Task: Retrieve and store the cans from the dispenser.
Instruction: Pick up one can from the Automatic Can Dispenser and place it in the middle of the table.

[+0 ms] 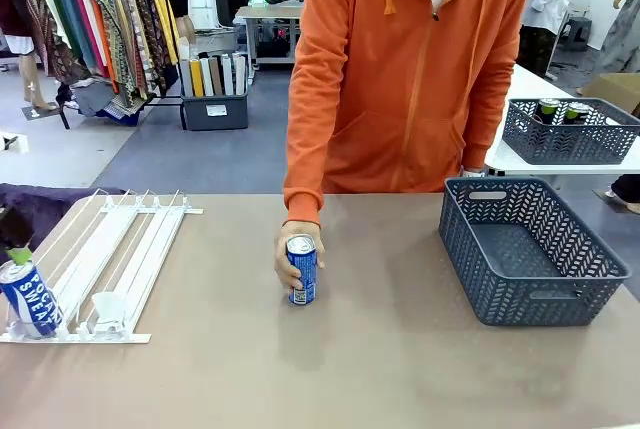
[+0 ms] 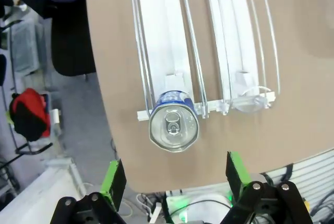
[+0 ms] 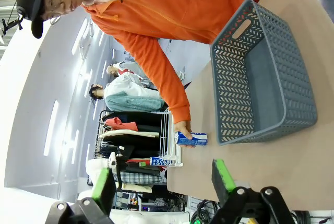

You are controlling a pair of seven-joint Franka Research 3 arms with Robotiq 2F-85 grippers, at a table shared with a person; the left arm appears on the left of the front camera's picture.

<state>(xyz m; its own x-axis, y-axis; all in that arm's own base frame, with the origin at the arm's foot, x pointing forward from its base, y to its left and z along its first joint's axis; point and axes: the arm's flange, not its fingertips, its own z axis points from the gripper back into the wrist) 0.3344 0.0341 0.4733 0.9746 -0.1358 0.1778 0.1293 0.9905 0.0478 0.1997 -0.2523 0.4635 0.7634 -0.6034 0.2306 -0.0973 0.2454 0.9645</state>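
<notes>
Hovering with left tool spread wide above blue can at dispenser near end. Holding right tool spread too, rolled sideways. Clasping second can at mid worktop in person's hand.

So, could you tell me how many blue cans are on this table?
2. One can stands at the dispenser's front, left lane; the other can stands mid-table in the person's hand.

Left end effector and right end effector, jaws wide apart.
</notes>
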